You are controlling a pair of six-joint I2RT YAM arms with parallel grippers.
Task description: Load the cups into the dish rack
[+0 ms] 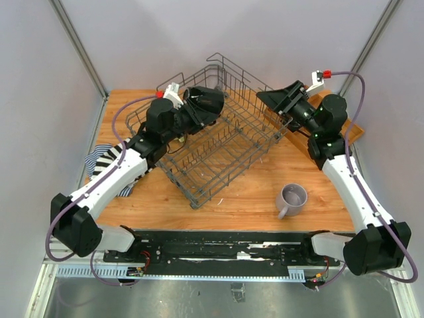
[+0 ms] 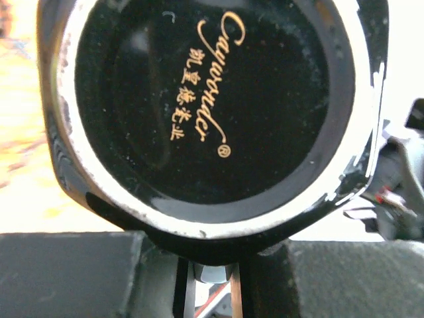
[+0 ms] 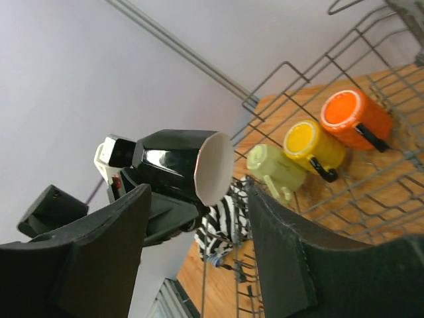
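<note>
Left of the dish rack (image 1: 199,199) a striped cloth (image 1: 99,158) lies on the wooden table (image 1: 245,199), partly under the left arm. The left gripper (image 1: 191,111) is up over the rack's left side. Its jaws are squeezed tight on the black mug (image 1: 205,103), which hangs in the air on its side. It is above the rack and not in it. Up close, the mug's round black bottom has gold writing on it.

The rack sits in the middle of the table, turned so one corner points at the arms. Three mugs are inside it, on the left arm's side. They stand in a row: pale cream-yellow mug (image 3: 275,169), yellow mug (image 3: 315,146), orange mug (image 3: 354,119).

The right gripper (image 1: 266,98) is up over the rack's right side, pointing across at the black mug. Its jaws are wide apart and hold nothing.

Outside the rack, near its right corner and closer to the arms, the lavender-grey mug (image 1: 291,197) stands upright on the table. A brown wooden tray (image 1: 354,131) peeks out right of the rack, behind the right arm.
</note>
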